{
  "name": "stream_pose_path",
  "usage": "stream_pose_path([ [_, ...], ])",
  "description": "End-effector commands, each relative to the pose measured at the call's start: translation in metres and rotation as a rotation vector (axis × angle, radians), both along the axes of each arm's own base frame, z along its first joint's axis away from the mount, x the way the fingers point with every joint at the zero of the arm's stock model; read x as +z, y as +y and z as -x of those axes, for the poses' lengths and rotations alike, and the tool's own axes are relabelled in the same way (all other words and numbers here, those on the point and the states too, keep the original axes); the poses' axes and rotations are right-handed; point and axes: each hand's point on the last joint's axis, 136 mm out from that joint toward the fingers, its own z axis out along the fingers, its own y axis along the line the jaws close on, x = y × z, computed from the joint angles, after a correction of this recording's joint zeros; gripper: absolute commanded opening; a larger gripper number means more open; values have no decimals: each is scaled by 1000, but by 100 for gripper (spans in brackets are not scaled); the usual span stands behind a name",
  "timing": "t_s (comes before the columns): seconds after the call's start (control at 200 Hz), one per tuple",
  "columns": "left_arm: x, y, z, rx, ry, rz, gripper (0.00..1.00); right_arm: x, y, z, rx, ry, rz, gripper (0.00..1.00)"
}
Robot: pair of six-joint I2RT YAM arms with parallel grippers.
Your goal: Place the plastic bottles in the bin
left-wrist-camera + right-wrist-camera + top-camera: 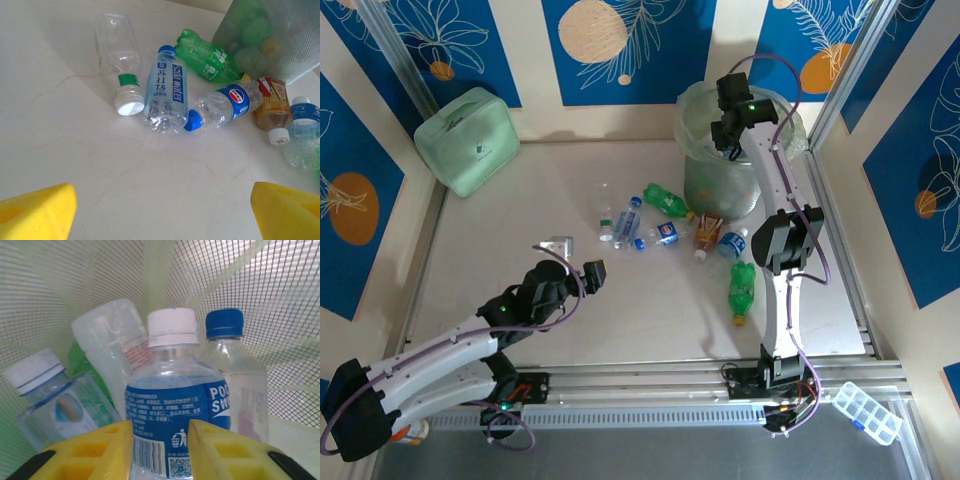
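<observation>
Several plastic bottles lie on the table left of and in front of the bin (715, 185): a green one (667, 200), a Soda Water one (165, 90), a clear white-capped one (120, 55), a Pepsi one (225, 105) and a red-orange one (272, 102). Another green bottle (742, 290) lies nearer the arms. My left gripper (162, 210) hovers open over bare table in front of them, its yellow fingers (37, 210) wide apart. Over the bin, my right gripper (160, 450) is partly open at a blue-labelled, white-capped bottle (172, 390) inside the mesh wall (260, 280), among other bottles.
A mint-green rounded case (470, 140) sits at the far left corner. A clear compartment box (865, 410) lies on the rail at the near right. Aluminium rails edge the table. Open tabletop stretches left of the bottle cluster.
</observation>
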Motion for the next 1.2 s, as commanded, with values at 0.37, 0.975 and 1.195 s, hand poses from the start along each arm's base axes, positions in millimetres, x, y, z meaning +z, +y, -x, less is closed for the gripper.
stream_pose_path([
  [0.37,7,9,-4,38,-35,-25,90,84,13,16,2,-180,-33,41],
  [0.975,9,-14,3,-85,-20,16,88,109,140,187,321,-311,-246,43],
  [1.195,1,-48,9,-231,41,46,83,15,135,254,210,-197,-303,45],
])
